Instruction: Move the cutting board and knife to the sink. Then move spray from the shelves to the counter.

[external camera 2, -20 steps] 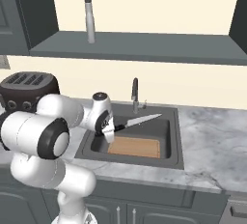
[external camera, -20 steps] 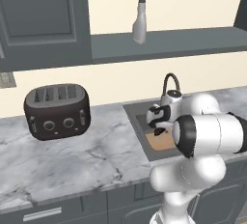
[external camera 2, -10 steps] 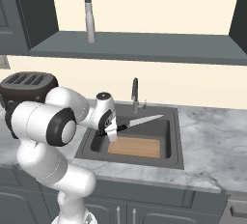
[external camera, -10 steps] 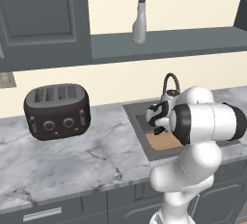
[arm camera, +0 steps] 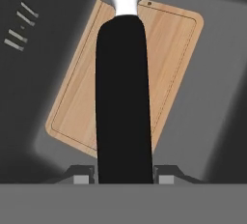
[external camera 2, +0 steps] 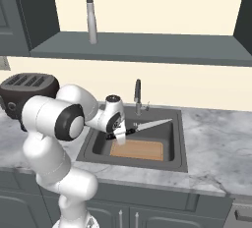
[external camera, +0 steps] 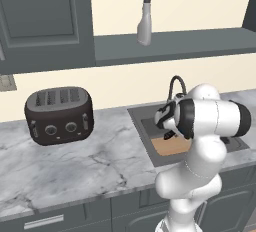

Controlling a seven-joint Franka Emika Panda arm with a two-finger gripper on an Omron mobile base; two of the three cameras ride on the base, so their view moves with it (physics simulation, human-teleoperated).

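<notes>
My gripper [external camera 2: 122, 134] is shut on the black handle of the knife [external camera 2: 150, 124], whose silvery blade points right, level above the sink [external camera 2: 180, 149]. In the hand view the knife [arm camera: 123, 92] runs up the middle between the two fingertips [arm camera: 81, 175] of the gripper [arm camera: 123, 175]. Below it the wooden cutting board [arm camera: 171, 54] lies flat on the sink floor [arm camera: 212, 117]. The cutting board [external camera 2: 138, 150] [external camera: 172, 146] rests in the basin's front part. The spray [external camera: 145, 17] [external camera 2: 91, 16] stands upright on the shelves [external camera: 175, 46] [external camera 2: 147, 47].
A dark toaster [external camera: 59, 114] [external camera 2: 22, 90] sits on the marble counter [external camera: 90, 163] left of the sink. The curved faucet [external camera 2: 138, 94] rises behind the basin. Dark cabinet doors [external camera: 40, 21] hang at the upper left. My arm's elbow [external camera: 215, 118] bulks over the sink's front.
My arm's elbow has swung upward and toward the sink. The knife stays held above the basin almost where it was. The board has not moved.
</notes>
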